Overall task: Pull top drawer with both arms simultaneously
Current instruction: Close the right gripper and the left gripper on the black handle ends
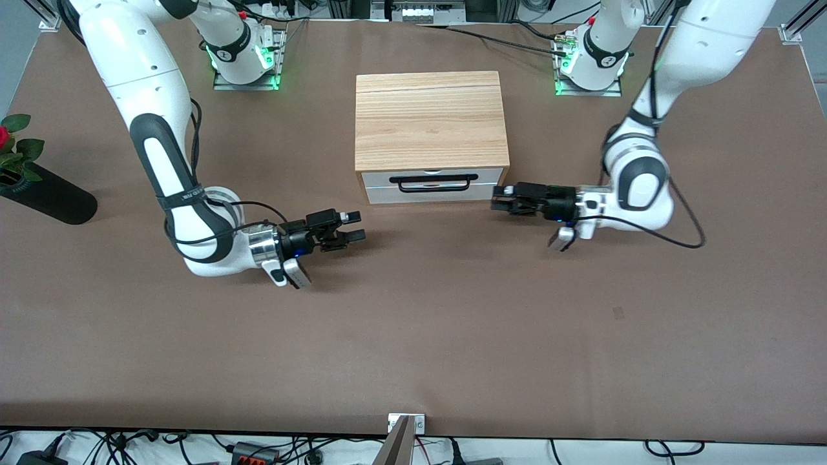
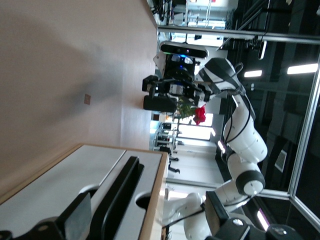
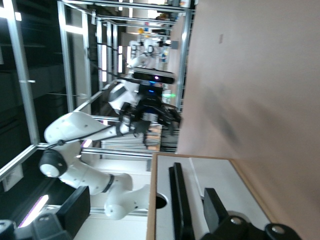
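Two white robot arms, one wooden box (image 1: 429, 119) with two white drawers (image 1: 431, 185), one black bar handle (image 1: 433, 183) and one black vase (image 1: 48, 194) are counted.

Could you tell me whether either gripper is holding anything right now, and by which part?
Nothing is held: the left gripper and right gripper flank the top drawer, both open.

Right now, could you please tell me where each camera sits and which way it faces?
Front view: high across the table, facing both arms; drawer shut, left hand and right hand beside it.
Left wrist view: looks past the handle at the right hand.
Right wrist view: looks past the handle at the left hand.
All share the drawer front.
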Available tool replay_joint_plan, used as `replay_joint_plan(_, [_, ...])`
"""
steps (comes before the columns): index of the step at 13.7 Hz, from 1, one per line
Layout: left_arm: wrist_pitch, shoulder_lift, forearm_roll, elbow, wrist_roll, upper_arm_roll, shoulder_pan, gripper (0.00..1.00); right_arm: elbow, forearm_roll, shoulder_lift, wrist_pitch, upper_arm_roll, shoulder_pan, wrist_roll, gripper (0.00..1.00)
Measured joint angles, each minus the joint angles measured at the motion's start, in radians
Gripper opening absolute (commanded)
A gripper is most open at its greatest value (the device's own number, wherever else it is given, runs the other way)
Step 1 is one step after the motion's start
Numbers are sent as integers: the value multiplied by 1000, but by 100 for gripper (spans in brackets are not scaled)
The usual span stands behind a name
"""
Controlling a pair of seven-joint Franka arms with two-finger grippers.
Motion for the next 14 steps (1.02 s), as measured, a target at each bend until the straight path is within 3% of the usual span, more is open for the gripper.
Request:
replay_joint_plan(4, [39, 74, -90, -19, 106, -50, -5, 88, -5, 17, 15, 16, 5, 72, -13, 100])
replay_joint_plan(7, [37, 117, -90, -21, 130, -61, 0, 77, -32, 20, 41, 85, 5, 130, -57, 79])
replay_joint_plan(9, [37, 121, -90, -26, 131, -68, 1, 72, -58, 21, 48, 99, 5, 145, -93, 75])
replay_joint_plan(11, [37, 122, -90, -40, 131, -77, 3, 63, -78, 21, 50, 96, 4, 142, -99, 59])
replay_joint_plan(14, [25, 121, -90, -58, 133, -92, 7, 55, -82, 21, 50, 88, 4, 142, -99, 60])
